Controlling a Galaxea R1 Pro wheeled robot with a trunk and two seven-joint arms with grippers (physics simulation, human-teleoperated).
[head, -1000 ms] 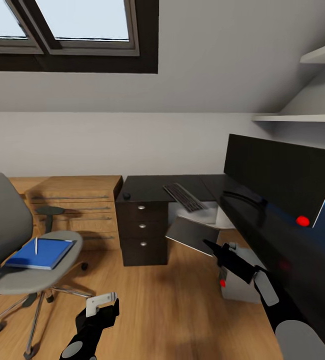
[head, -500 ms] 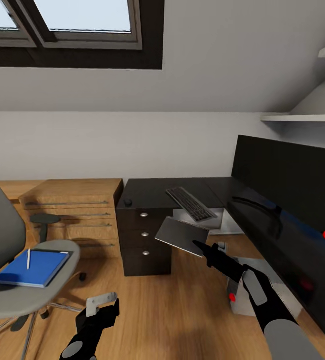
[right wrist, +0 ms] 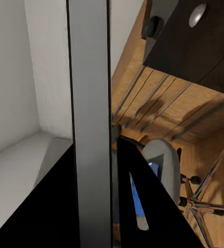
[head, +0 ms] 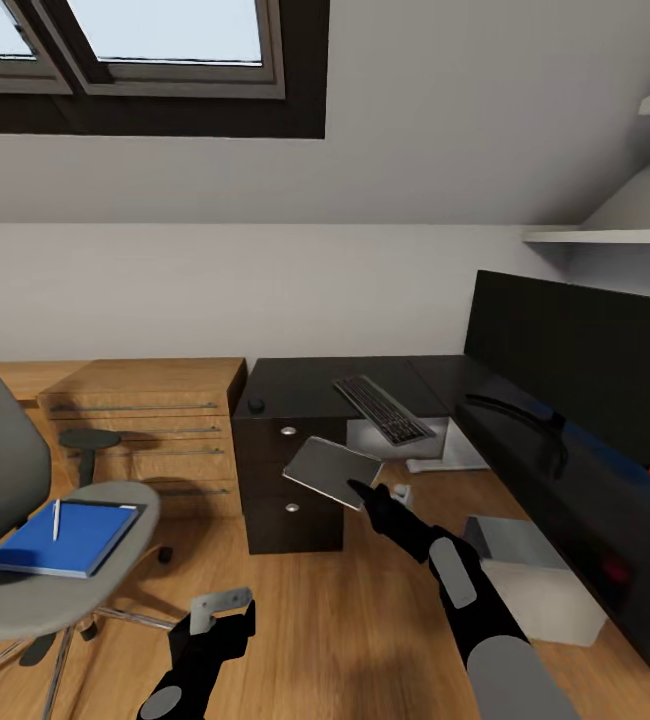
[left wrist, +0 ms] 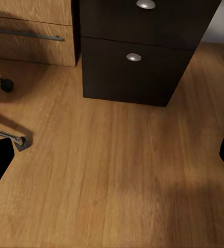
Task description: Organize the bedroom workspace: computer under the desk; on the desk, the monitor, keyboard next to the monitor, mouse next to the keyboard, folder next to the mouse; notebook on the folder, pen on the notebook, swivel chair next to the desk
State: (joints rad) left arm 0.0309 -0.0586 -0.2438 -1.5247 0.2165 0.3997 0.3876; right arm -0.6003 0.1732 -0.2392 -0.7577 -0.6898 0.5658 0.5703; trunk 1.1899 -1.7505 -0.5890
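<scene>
One grey notebook [head: 331, 471], pinched in the right gripper [head: 357, 492], has swung left toward the swivel chair [head: 25, 560] where the folder [head: 61, 537] waits, while the left gripper [head: 221, 612] hangs open, holding nothing.

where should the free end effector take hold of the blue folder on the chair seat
Probably by the near long edge of the flat bright blue folder, coming from the front of the grey padded swivel chair: it lies flat, so only a thin edge can be pinched. The thin pale pen lies loose on top; keep it level. The left end effector is open and nearest.
</scene>
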